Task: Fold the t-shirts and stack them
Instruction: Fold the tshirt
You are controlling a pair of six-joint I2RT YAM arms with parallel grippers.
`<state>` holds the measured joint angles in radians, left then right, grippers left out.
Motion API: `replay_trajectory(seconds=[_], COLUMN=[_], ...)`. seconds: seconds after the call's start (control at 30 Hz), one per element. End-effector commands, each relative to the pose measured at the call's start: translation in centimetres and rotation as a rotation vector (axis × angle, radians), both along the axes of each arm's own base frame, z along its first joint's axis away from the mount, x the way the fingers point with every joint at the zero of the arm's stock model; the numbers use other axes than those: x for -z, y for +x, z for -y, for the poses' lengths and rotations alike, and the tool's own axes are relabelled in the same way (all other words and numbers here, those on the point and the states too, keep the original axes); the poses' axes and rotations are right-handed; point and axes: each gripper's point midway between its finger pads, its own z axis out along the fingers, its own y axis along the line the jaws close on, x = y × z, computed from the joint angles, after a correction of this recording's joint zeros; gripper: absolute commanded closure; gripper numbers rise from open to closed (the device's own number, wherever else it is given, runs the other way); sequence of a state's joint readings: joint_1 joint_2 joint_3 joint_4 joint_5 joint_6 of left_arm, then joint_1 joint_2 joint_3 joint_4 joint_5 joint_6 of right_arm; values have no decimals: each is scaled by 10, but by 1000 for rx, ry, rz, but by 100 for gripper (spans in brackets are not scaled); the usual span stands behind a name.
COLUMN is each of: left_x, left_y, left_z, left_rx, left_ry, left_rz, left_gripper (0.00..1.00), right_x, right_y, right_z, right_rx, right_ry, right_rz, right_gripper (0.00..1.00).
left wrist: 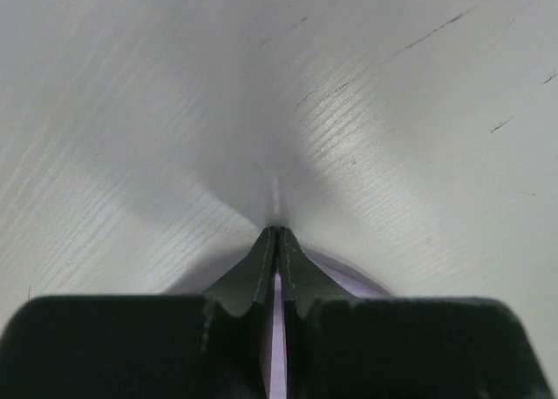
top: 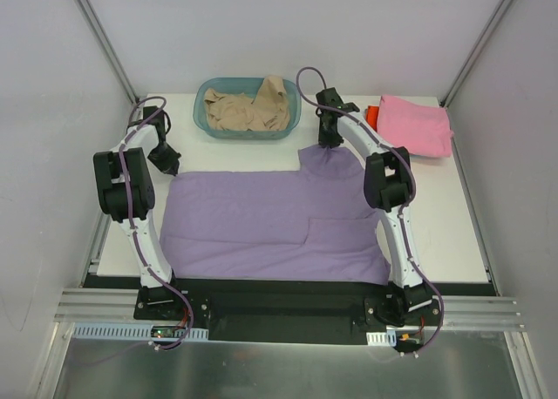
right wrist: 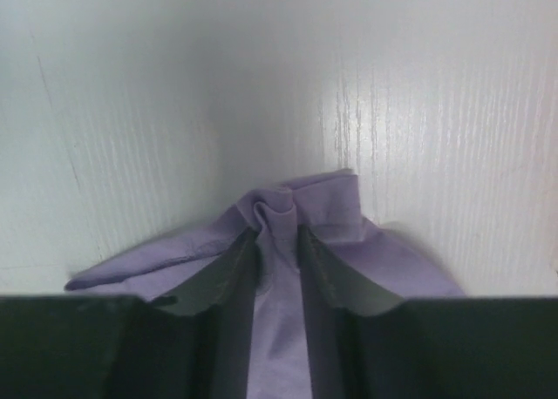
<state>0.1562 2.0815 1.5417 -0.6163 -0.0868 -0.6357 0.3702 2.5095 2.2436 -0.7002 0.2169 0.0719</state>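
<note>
A lavender-purple t-shirt [top: 270, 220] lies spread flat across the middle of the table. My left gripper [top: 168, 165] is down at its far left corner. In the left wrist view that gripper [left wrist: 277, 232] has its jaws pressed together, with a thin strip of lavender cloth [left wrist: 353, 280] between and beside them. My right gripper [top: 330, 143] is at the far right corner, and in the right wrist view it [right wrist: 277, 229] pinches a bunched fold of the lavender shirt [right wrist: 401, 260]. A beige t-shirt [top: 248, 111] lies crumpled in the basket. A folded pink t-shirt [top: 417, 125] sits on an orange-red one [top: 373, 115].
The teal basket [top: 207, 92] stands at the back centre, just behind the lavender shirt. The pink and orange-red pile is at the back right corner. White walls and metal frame posts close in the table on three sides.
</note>
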Motion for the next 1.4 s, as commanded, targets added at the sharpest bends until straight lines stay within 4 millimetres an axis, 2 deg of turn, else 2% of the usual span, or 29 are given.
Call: replay_trajectory(seconds=[0.0,0.13,0.27,0.3,0.33,0.4,0.43,0.47,0.5,0.53,0.57,0.6,0.63,0.67,0.73,0.77,0.8,0.83,0.87,0.9,1.0,1.07,1.1,1.13,1.2,1.23,1.3,1.33,1.37], left_x=[16,-6,-25,-28,-37,-37,-45,-42,-49,-51,-46,-47,-56,-52,-61,-56,-63,-65,-62,-71,-79,-78,-87,-82,-88,-81,-82,-75,-73], left_y=[-11,-4,-7,-8,-9,-16,-17,-25,-25,-28,-37,-40,-41,-50,-54,-63,-66,-69,-77,-80,-96,-108,-112,-121,-130,-139,-146,-153,-157], left_z=[12,10,10,10,10,12,12,15,16,17,18,19,19,20,22,25,25,27,28,29,29,27,26,26,23,23,23,24,24], left_rx=[42,55,64,65,64,61,62,62,63,58,55,54,51,46,46,47,44,49,48,51,41,29,20,6,-15,-23,-29,-37,-45], left_ry=[-45,-22,-2,1,4,0,1,-6,-4,-7,-12,-10,-6,-8,-9,-14,-12,-16,-18,-13,4,20,31,35,59,61,68,66,65], left_rz=[-59,-3,37,42,66,74,97,86,112,118,105,111,141,131,169,156,180,188,181,211,248,251,282,272,303,289,303,288,287], left_gripper=[100,100,100,100,100,100,100,100,100,100,100,100,100,100,100,100,100,100,100,100,100,100,100,100,100,100,100,100,100], right_x=[-2,-30,-61,-84,-77,-88,-95,-98,-102,-115,-109,-111,-124,-117,-120,-131,-122,-122,-133,-124,-127,-129,-137,-127,-123,-119,-115,-118,-110], right_y=[-14,5,6,8,-1,-5,-13,-18,-20,-25,-34,-38,-43,-54,-64,-72,-83,-91,-99,-111,-137,-150,-158,-171,-185,-198,-212,-218,-228], right_z=[4,-12,-22,-24,-23,-24,-22,-25,-25,-25,-24,-22,-22,-19,-17,-15,-14,-12,-12,-10,-2,6,10,16,21,27,30,31,34], right_rx=[7,-42,-74,-79,-82,-93,-96,-110,-115,-123,-131,-133,-141,-144,-152,-157,-167,-170,-179,-187,-187,-167,-161,-154,-138,-129,-125,-128,-126], right_ry=[-6,75,144,170,169,198,205,221,230,240,241,244,253,244,241,246,237,234,238,230,211,190,190,180,179,178,182,191,189], right_rz=[-45,58,132,189,167,189,193,191,202,219,196,201,222,200,202,219,196,193,212,188,190,192,209,182,168,160,147,153,130], right_gripper=[79,89,98,98,99,99,99,99,99,99,99,99,99,99,99,99,99,99,99,99,99,99,99,99,99,99,99,99,99])
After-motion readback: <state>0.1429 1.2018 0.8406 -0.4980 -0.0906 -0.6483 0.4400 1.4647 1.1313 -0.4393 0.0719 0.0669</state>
